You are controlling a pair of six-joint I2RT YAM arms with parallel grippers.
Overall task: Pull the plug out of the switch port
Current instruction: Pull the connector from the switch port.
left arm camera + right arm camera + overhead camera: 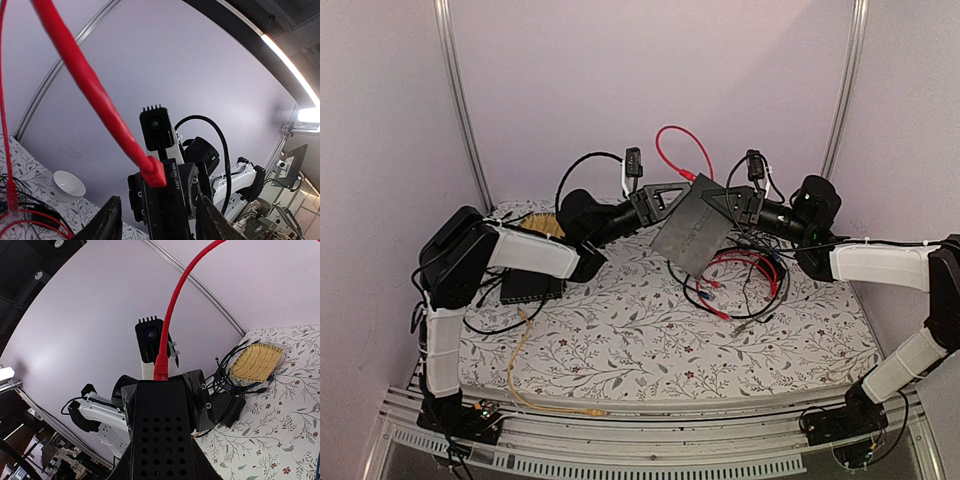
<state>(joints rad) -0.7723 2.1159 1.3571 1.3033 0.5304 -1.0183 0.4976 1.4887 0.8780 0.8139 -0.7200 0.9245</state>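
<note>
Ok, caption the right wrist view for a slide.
Right gripper holds the black switch, red plug seated in its far edge.

Evenly bright, soft shadows, with glare off strip light (290,70) in left wrist view; fisheye bending at edges, near cable (90,85) slightly soft.

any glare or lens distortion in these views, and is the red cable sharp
Left wrist: a ceiling light strip blows out at upper right, the wide lens bows the wall rail, and the red cable near the lens looks soft. Right wrist: the same bowing; the black box is dark but sharp. Top external: even light, no glare.
</note>
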